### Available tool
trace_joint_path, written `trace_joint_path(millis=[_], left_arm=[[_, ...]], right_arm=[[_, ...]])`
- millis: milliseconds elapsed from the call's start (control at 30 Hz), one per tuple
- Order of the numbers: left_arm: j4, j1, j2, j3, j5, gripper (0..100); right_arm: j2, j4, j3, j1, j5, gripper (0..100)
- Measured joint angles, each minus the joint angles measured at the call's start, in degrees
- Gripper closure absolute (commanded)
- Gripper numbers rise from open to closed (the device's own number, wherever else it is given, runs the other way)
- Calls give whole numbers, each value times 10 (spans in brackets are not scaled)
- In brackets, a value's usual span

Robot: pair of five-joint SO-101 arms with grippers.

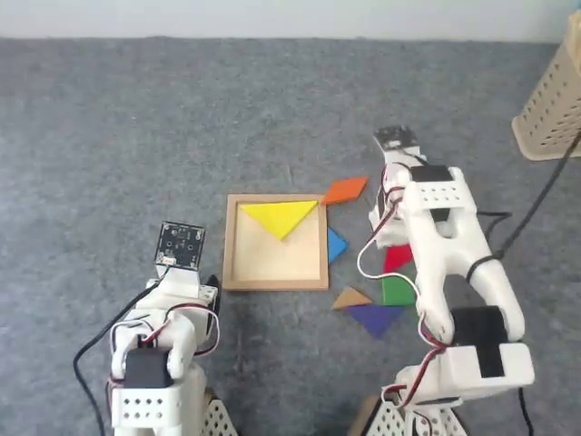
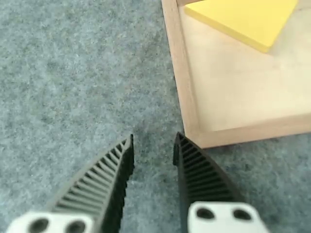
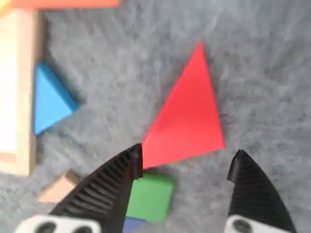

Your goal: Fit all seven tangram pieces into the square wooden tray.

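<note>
Wooden tray (image 1: 275,283) holds yellow triangle (image 1: 280,215), seemingly touching far rim.

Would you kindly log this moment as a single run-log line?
tray: yellow triangle inside | left gripper: open, beside tray corner | right gripper: open, over red triangle | progress: one piece placed

Yellow triangle (image 1: 278,216) in tray (image 1: 229,245) — other pieces (image 1: 375,317) seemingly outside.
</note>
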Motion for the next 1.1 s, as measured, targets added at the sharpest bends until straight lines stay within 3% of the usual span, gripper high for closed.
trace_joint_path(millis=[267, 633, 833, 1100], left_arm=[[0, 0, 0, 0, 0, 867], [0, 0, 0, 0, 0, 867], [0, 0, 0, 0, 0, 867], [0, 0, 0, 0, 0, 867]], right_arm=[[67, -31, -1, 5, -103, 701], [156, -32, -56, 36, -110, 703], [162, -32, -63, 38, -110, 836], [155, -32, -63, 45, -110, 839]])
